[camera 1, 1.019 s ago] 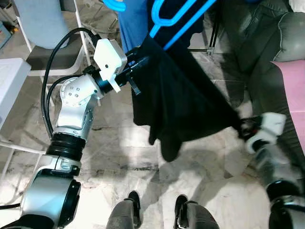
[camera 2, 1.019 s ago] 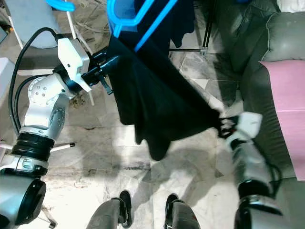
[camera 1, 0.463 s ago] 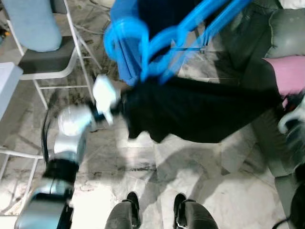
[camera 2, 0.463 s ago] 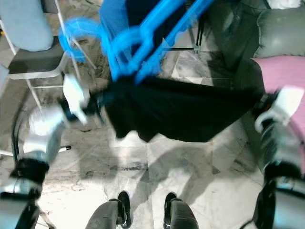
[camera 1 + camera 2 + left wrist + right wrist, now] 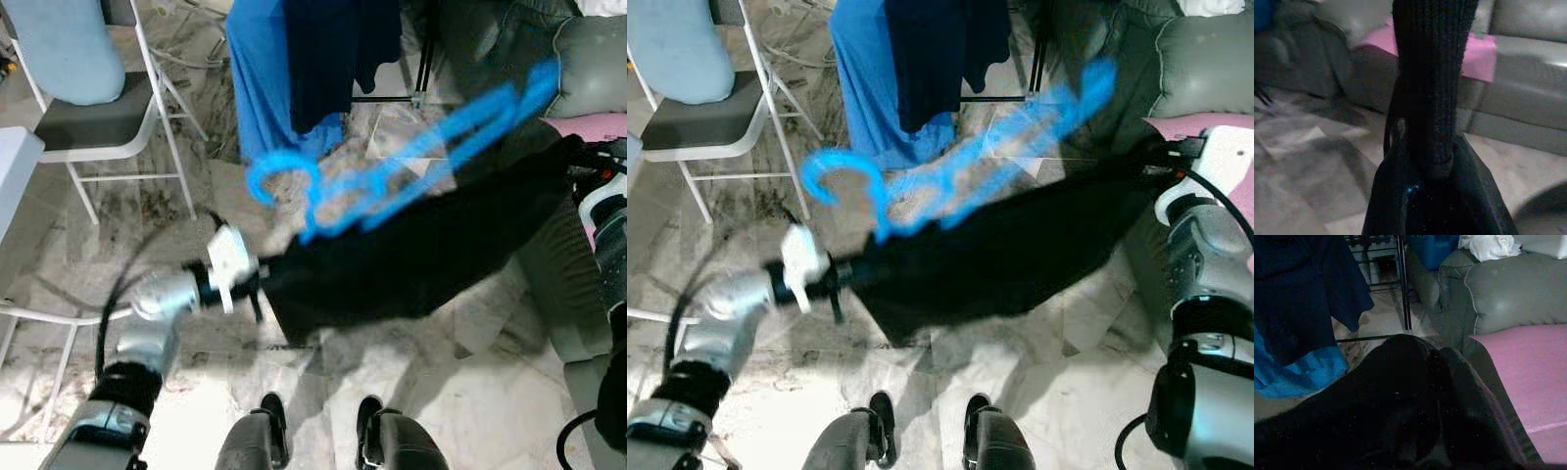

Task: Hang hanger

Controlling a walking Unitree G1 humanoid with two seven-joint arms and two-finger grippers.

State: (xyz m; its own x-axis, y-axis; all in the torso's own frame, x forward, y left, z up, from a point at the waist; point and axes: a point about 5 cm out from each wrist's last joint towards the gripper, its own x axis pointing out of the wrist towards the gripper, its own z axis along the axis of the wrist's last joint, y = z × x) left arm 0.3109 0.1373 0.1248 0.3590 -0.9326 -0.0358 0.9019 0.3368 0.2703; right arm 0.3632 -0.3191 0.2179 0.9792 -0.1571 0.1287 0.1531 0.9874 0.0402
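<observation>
Overhead, one black garment (image 5: 392, 269) is stretched almost level between the two grippers, above the marble floor (image 5: 294, 382). One left gripper (image 5: 260, 284) pinches its left end, fingers closed on the cloth; one right gripper (image 5: 1164, 168) grips the opposite end by the grey sofa (image 5: 1205, 59), its fingers also closed on the fabric. One blue hanger (image 5: 392, 176), smeared by motion, lies along the garment's upper edge with its hook (image 5: 279, 176) curling toward the left gripper; whether it is threaded into the cloth cannot be told. Behind hang two more garments, one blue (image 5: 260, 78) and one dark navy (image 5: 333, 49). One folding chair (image 5: 88, 108) stands to the left, and one pink cloth (image 5: 1518, 377) lies on the sofa seat.
</observation>
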